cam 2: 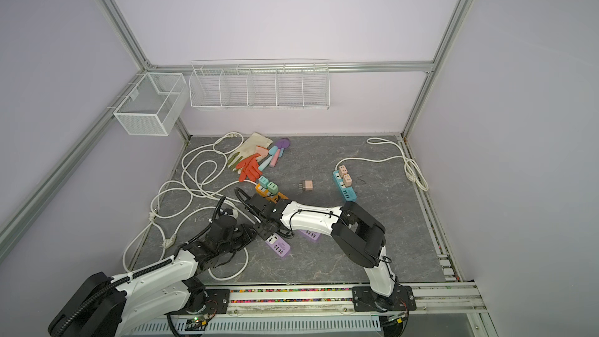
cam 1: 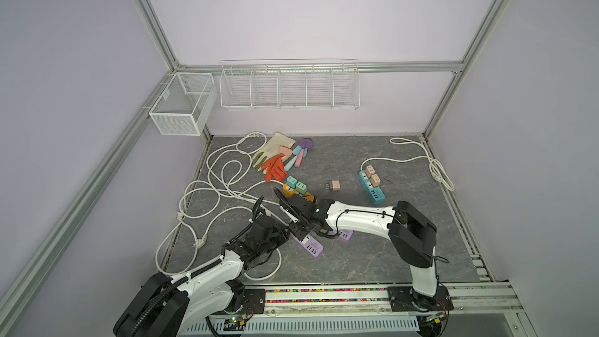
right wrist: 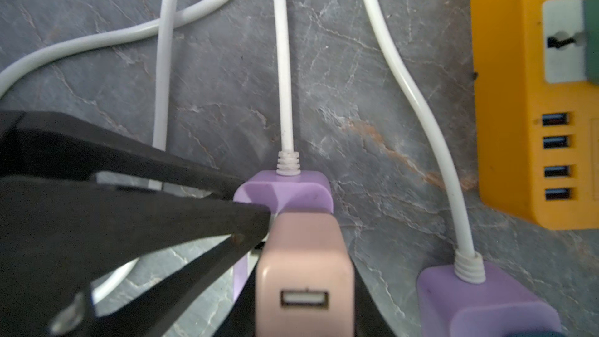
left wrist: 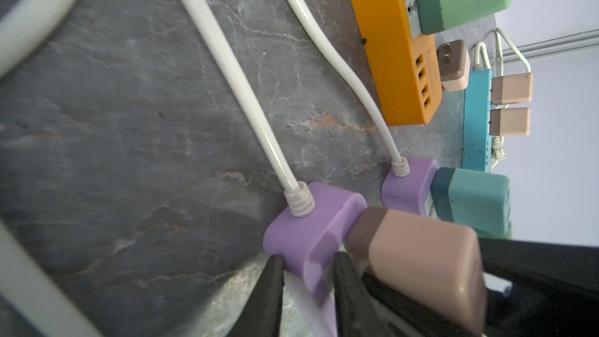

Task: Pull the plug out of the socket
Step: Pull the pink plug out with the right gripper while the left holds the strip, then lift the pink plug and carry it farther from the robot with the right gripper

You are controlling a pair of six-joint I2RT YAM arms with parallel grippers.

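Note:
The socket is a purple power strip [left wrist: 311,222] lying on the grey table, visible in both top views [cam 1: 310,247] [cam 2: 279,247]. A pink plug [right wrist: 304,254] with a USB port stands against its face; no prongs show. My right gripper [right wrist: 304,306] is shut on this pink plug [left wrist: 421,254], one finger on each side. My left gripper [left wrist: 308,260] is shut on the strip's cord end, just below the plug. In a top view the two grippers meet over the strip, left [cam 1: 285,233] and right [cam 1: 299,226].
A second purple strip [right wrist: 479,303] holding a teal plug [left wrist: 473,199] lies close by. Beyond it are an orange strip [cam 1: 290,191] with green plugs, a loose pink plug [cam 1: 334,185] and a blue strip [cam 1: 372,189]. White cords [cam 1: 214,183] loop at left; gloves [cam 1: 275,163] lie at the back.

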